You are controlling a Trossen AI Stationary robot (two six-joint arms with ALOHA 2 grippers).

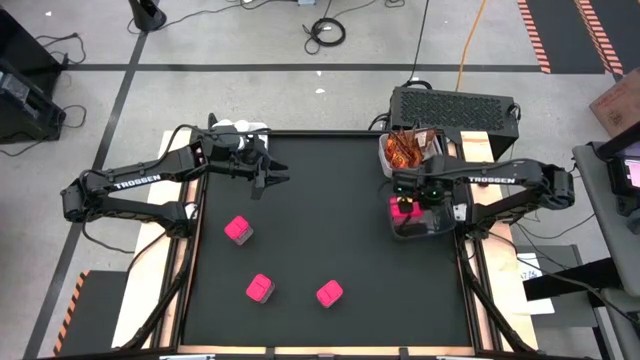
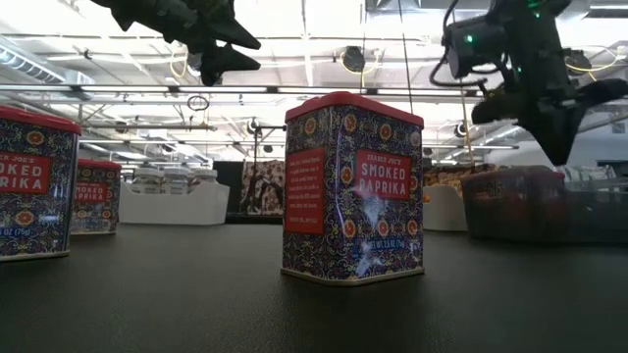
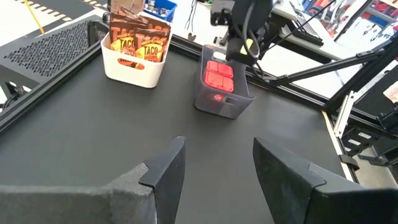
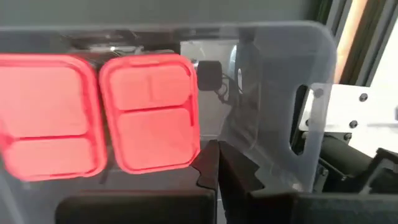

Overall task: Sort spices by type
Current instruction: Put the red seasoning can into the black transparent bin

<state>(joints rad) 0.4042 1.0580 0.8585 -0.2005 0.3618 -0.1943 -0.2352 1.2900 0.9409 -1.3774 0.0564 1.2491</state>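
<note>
Three pink spice boxes [image 1: 238, 230], [image 1: 260, 289], [image 1: 329, 293] stand upright on the black table; the low view shows the nearest one [image 2: 353, 186] with a red lid. Two more pink boxes [image 4: 149, 112] lie side by side in a dark clear bin [image 1: 428, 228] at the right edge. My right gripper [image 4: 217, 163] hangs shut over that bin, pointing down, beside the boxes and above the rim [image 2: 549, 175]. Orange sachets [image 3: 138, 40] stand in a white bin [image 3: 132, 71]. My left gripper [image 3: 217, 171] hovers open at the far left [image 1: 270, 180], high above the table.
A second white bin [image 1: 245, 128] sits at the far left corner behind my left arm; in the low view it [image 2: 172, 206] holds small jars. The mat between the pink boxes and the bins is bare. A black ventilated case [image 1: 455, 105] stands beyond the far right edge.
</note>
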